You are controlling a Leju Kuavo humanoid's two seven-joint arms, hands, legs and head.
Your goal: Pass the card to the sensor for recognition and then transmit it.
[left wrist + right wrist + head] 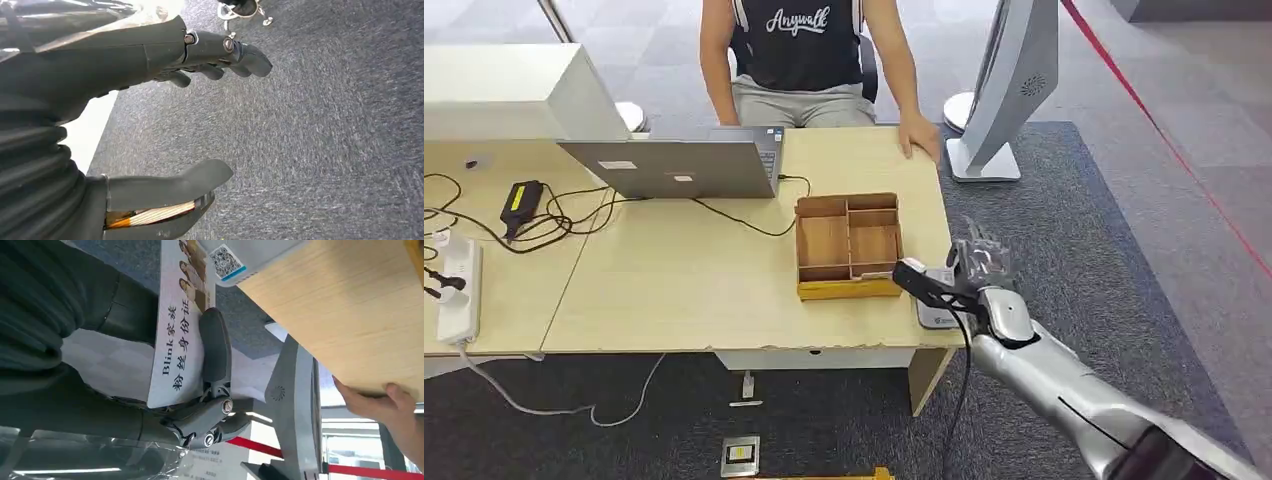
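My right hand [980,262] hovers at the table's front right corner and holds a white card [177,340] printed with small photos and dark characters. In the right wrist view the thumb [215,345] goes behind the card, and a curled finger holds it at its other edge. A flat grey sensor [936,308] lies on the table corner just below and left of the hand; its QR-code label [226,262] sits close past the card's end. My left hand [100,65] hangs over grey carpet with thumb and fingers apart, holding nothing.
A wooden compartment tray [849,290] stands beside the sensor. A person sits behind the table with a hand [919,135] on its far right edge. A laptop [674,165], cables and a power strip [459,290] lie to the left. A grey standing screen [1014,80] rises on the right.
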